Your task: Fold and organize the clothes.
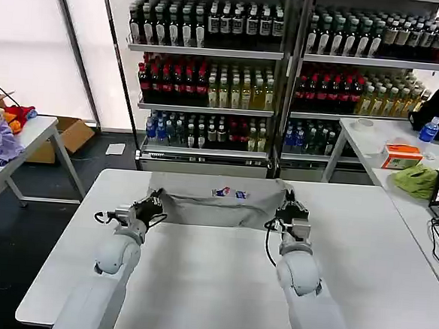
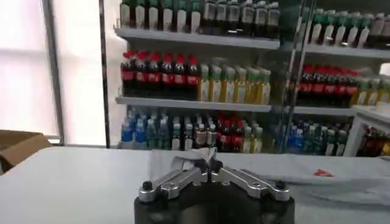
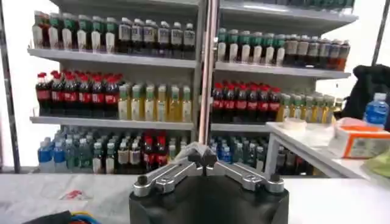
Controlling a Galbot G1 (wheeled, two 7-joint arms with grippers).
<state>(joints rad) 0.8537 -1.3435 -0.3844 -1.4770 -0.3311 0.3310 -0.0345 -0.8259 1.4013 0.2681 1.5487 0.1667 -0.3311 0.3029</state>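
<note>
Grey cotton shirt [image 1: 215,200] with a small red-and-blue logo lay partly folded across the white table's [image 1: 218,285] far half. Left gripper [image 1: 152,205] and right gripper [image 1: 285,213] each pinched a near corner of it, jaws pressed together — mid-fold, seemingly. Next, likely, both corners needed lowering and letting go.

No legible text, shirt [image 1: 215,202] logo and bottle labels [image 1: 210,85] unreadable
</note>
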